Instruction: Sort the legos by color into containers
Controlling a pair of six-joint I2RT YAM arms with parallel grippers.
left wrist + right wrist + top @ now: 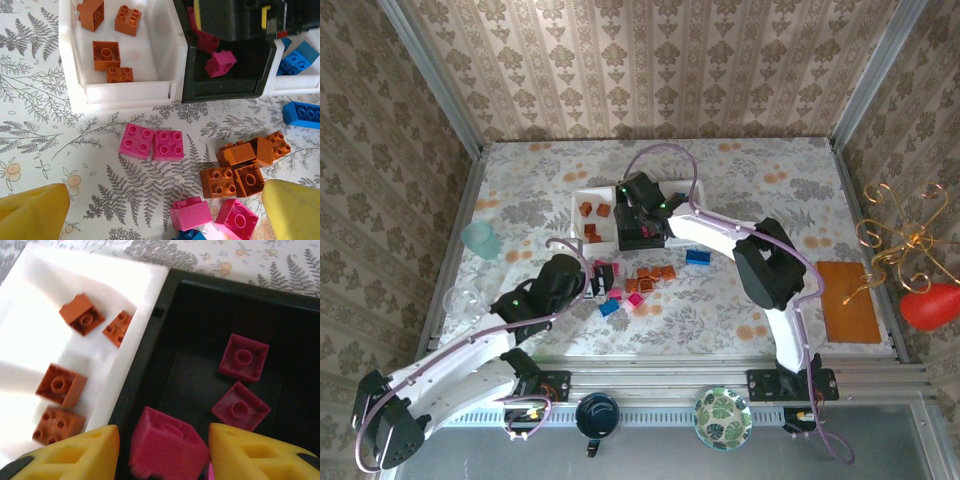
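Legos (151, 144) lie loose by colour as we watch the right gripper (164, 440), fingers parted, free 1 pink brick (167, 452) over the black tray (200, 315) holding at least 3 matching ones. The left gripper (165, 210) hangs wide open above the unsorted pile.

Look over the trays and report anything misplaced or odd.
Nothing is misplaced. The left white tray holds only orange bricks, the black tray only pink bricks. Several lie upside down or tilted, hollow side up, which is merely untidy.
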